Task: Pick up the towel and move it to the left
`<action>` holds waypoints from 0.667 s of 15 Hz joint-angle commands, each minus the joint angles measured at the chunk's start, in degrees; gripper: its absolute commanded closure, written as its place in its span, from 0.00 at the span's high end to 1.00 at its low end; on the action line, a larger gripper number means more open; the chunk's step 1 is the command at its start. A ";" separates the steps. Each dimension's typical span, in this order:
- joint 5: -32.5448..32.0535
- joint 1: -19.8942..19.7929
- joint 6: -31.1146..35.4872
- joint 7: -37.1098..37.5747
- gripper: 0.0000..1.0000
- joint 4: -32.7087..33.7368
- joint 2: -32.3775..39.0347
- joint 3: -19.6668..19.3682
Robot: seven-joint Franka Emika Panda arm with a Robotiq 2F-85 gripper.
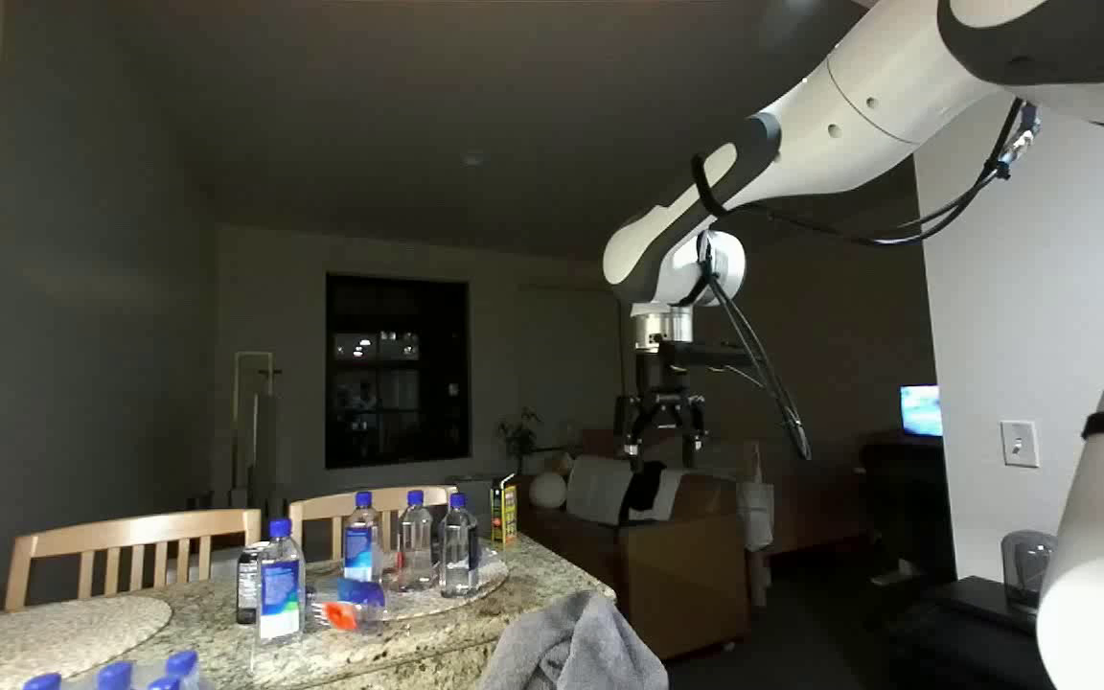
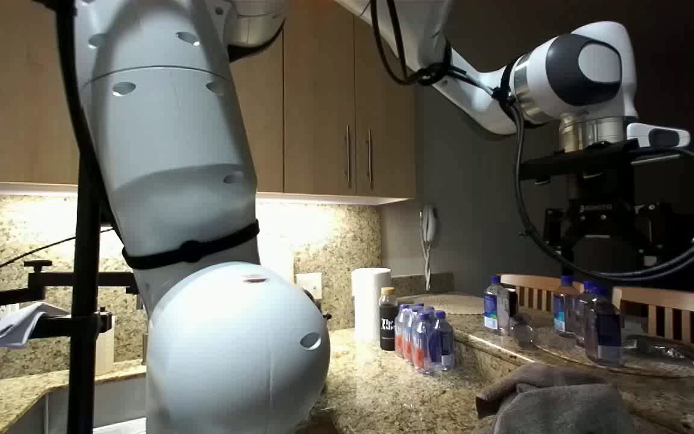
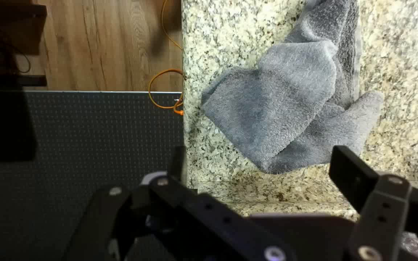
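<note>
1. In an exterior view, the black two-fingered Robotiq gripper (image 1: 662, 460) hangs from the white-and-dark-grey jointed arm (image 1: 849, 120), its fingers pointing down and set wide apart. The crumpled grey plush towel (image 1: 576, 650) shows at the bottom edge, lower than the gripper. Three clear plastic bottles with blue caps (image 1: 458, 551) stand on a pale round mat (image 1: 418, 604).
2. In an exterior view, the towel lies heaped at the lower right on the speckled granite counter (image 2: 377, 389). A white paper roll (image 2: 371, 304) stands just beside a dark bottle with a yellow cap (image 2: 387, 322).
3. In the wrist view, the towel lies folded over itself near the counter's edge, and the spread fingers show at the bottom. A thin orange cable (image 3: 153, 84) loops just off that edge.
</note>
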 commanded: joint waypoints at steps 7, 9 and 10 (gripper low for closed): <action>0.43 -0.82 0.21 -0.64 1.00 0.21 0.38 0.56; 1.71 -0.55 1.12 -1.90 1.00 0.37 0.97 0.24; 2.59 -0.36 2.56 -2.45 1.00 0.22 1.22 0.10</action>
